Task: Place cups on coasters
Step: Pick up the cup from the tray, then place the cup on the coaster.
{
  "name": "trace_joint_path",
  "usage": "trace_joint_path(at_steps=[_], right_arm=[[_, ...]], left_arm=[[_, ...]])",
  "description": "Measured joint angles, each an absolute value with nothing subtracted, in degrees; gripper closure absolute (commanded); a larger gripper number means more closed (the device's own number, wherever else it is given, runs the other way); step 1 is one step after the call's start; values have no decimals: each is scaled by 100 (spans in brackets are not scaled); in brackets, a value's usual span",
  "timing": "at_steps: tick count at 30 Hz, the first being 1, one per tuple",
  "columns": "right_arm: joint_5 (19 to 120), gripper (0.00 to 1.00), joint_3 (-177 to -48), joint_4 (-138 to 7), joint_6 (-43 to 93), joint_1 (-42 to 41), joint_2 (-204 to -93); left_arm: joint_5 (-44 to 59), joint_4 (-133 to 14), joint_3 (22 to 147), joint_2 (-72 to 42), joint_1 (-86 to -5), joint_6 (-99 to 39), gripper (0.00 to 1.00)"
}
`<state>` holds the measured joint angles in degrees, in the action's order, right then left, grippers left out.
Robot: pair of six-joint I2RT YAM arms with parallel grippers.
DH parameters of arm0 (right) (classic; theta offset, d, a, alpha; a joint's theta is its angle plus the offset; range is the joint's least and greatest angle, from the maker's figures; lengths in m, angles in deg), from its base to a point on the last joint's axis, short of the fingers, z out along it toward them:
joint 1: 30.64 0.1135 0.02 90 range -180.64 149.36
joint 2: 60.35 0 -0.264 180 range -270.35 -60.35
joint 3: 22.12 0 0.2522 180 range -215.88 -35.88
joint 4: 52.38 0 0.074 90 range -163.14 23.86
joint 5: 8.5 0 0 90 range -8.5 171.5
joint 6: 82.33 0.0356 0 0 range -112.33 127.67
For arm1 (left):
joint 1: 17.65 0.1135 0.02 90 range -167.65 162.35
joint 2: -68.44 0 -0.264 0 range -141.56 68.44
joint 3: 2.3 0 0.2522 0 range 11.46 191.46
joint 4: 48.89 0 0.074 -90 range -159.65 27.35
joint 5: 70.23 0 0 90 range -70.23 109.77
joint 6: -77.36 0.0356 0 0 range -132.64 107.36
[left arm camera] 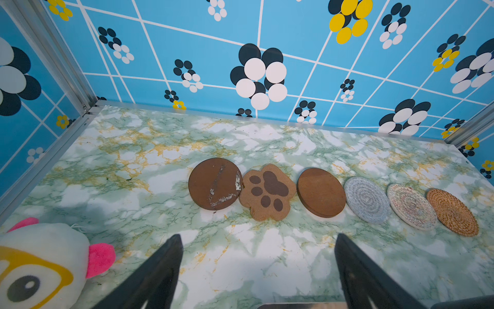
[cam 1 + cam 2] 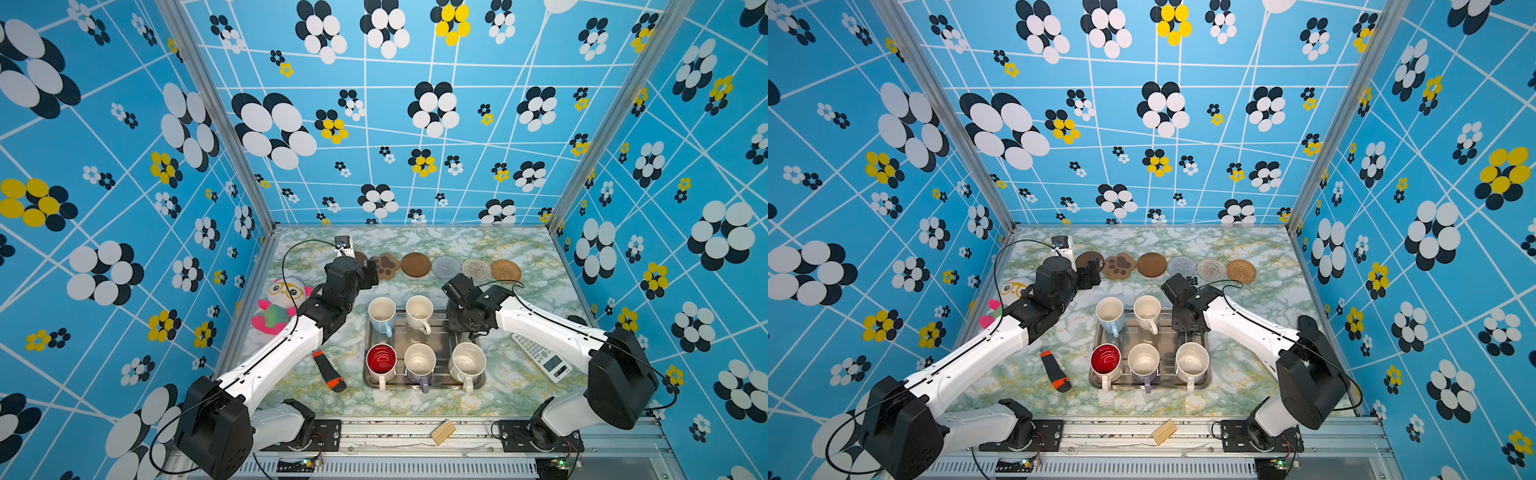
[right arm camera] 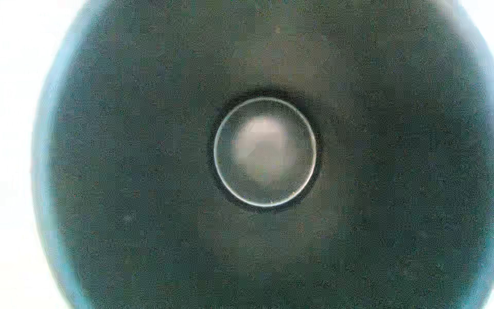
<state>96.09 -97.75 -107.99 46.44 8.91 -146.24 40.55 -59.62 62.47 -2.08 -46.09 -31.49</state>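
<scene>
Five cups stand on the steel tray point(image 2: 415, 385): light blue point(image 2: 381, 313), cream-white point(image 2: 419, 311), white with red inside point(image 2: 381, 359), lavender point(image 2: 419, 361) and cream-white point(image 2: 467, 361). My right gripper point(image 2: 460, 319) points down over the tray's back right corner. Its wrist view is filled by an unclear dark round shape; the jaws are hidden. Six coasters lie in a row behind: brown disc point(image 1: 215, 183), paw point(image 1: 267, 192), brown disc point(image 1: 320, 192), grey woven point(image 1: 366, 199), whitish woven point(image 1: 411, 206), rattan point(image 1: 452, 212). My left gripper point(image 1: 258, 235) hangs open and empty before the paw coaster.
A plush toy point(image 2: 280, 305) lies at the left wall. An orange and black tool point(image 2: 330, 372) sits left of the tray, a calculator point(image 2: 542, 357) right of it under my right arm. A small wooden block point(image 2: 442, 432) rests on the front rail.
</scene>
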Motion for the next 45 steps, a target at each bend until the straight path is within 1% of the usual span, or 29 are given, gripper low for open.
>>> trace_joint_path(at_steps=[6, 10, 26, 36, 45], right_arm=[[9930, 100, -9902, -11035, 4488, 884, -14438], [10035, 100, -10105, -11151, 4268, 734, -14430], [9924, 100, -10610, -10974, 3197, -799, -14462], [9712, 100, -10833, -10316, 2602, -1848, -15094], [9598, 100, -11082, -9621, 2250, -2344, -15776]], left_arm=[[4055, -5962, 6247, -208, -4609, -3149, 10], [4055, -5962, 6247, -208, -4609, -3149, 10], [4061, -5962, 6247, -208, -4603, -3149, 11], [4081, -5958, 6240, -208, -4561, -3149, 11], [4116, -5921, 6240, -313, -4491, -3154, 12]])
